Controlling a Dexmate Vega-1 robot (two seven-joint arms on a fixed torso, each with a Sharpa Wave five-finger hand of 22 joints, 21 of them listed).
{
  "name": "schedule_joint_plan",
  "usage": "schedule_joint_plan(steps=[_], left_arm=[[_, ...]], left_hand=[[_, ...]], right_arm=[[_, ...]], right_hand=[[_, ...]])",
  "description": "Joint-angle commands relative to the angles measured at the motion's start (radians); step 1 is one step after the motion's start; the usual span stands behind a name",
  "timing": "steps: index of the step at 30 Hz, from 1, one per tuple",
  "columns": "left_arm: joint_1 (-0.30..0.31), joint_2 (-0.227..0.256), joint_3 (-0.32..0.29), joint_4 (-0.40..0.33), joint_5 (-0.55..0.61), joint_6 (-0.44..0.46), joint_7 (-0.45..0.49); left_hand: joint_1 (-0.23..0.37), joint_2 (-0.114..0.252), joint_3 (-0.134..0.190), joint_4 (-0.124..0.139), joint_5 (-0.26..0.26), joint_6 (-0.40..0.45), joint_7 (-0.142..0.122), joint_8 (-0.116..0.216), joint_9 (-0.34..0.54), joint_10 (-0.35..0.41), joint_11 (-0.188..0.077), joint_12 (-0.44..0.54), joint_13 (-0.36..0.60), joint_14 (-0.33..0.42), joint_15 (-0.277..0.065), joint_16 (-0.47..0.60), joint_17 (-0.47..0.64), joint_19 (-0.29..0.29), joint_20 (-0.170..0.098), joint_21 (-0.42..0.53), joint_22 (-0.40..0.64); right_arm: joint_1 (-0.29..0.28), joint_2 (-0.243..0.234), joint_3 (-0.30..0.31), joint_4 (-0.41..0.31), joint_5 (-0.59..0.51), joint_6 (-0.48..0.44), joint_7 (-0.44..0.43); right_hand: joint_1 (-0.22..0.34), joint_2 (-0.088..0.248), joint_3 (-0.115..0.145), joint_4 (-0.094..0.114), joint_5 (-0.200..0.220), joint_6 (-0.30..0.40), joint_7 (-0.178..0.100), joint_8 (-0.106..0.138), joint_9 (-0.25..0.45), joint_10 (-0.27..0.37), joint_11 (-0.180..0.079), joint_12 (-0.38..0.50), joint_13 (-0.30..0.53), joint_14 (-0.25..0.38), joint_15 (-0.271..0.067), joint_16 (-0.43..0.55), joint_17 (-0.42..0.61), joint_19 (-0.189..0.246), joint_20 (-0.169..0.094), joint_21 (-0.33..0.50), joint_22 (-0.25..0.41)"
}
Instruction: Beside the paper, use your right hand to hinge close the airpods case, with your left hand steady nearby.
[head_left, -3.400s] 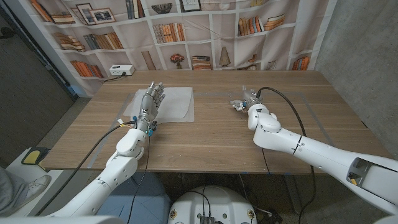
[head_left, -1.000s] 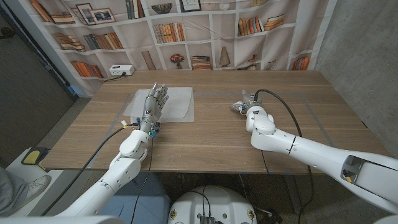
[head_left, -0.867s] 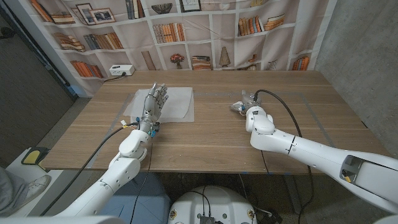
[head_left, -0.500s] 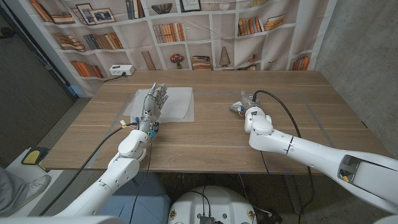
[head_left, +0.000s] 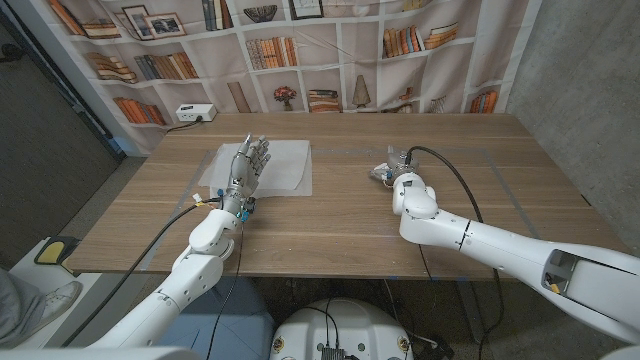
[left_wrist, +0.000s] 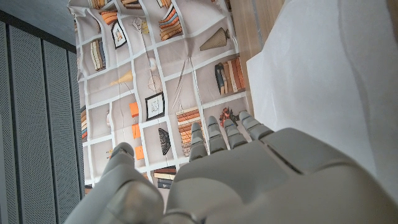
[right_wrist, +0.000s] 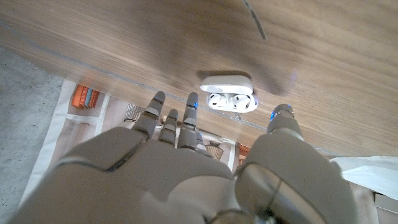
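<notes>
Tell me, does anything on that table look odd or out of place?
Only one thing: the earbud case lies with its lid hinged open and the earbuds showing, just beyond the right hand. The paper lies flat under the left hand. Nothing looks spilled or broken.

right hand edged leftward toward the open airpods case

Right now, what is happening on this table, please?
The robot's right hand reaches toward an AirPods case lying on the wooden table. The case lid is open and the earbuds are visible inside. The fingers are spread and not yet touching it. The left hand waits over the white paper, holding nothing.
</notes>
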Motion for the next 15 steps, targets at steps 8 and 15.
schedule_joint_plan(steps=[8,15], left_arm=[[-0.002,-0.006,0.006,0.015,-0.006,-0.006,-0.012],[-0.01,-0.007,0.01,0.029,-0.01,-0.007,-0.029]], left_hand=[[-0.005,0.005,-0.004,-0.001,0.003,0.005,-0.002,0.0,0.002,0.01,-0.005,0.006,0.004,0.004,0.006,0.004,0.002,-0.002,0.0,0.002,0.005],[-0.01,0.006,-0.006,0.0,0.003,-0.02,-0.005,-0.009,0.002,0.007,-0.003,0.004,0.004,0.001,0.006,0.003,0.003,-0.003,0.0,0.002,0.005]], right_arm=[[-0.016,0.01,-0.003,0.013,-0.032,0.024,-0.041],[-0.013,0.02,-0.005,0.022,-0.038,0.021,-0.029]], right_hand=[[0.056,0.018,0.024,-0.018,0.006,-0.032,-0.007,0.013,0.005,0.031,-0.022,0.025,0.009,0.037,-0.022,0.003,0.0,0.025,-0.007,0.004,0.003],[0.086,0.032,0.038,-0.026,0.008,-0.029,-0.012,0.013,0.005,0.03,-0.037,0.03,0.013,0.035,-0.025,-0.003,0.0,0.027,-0.01,0.002,0.003]])
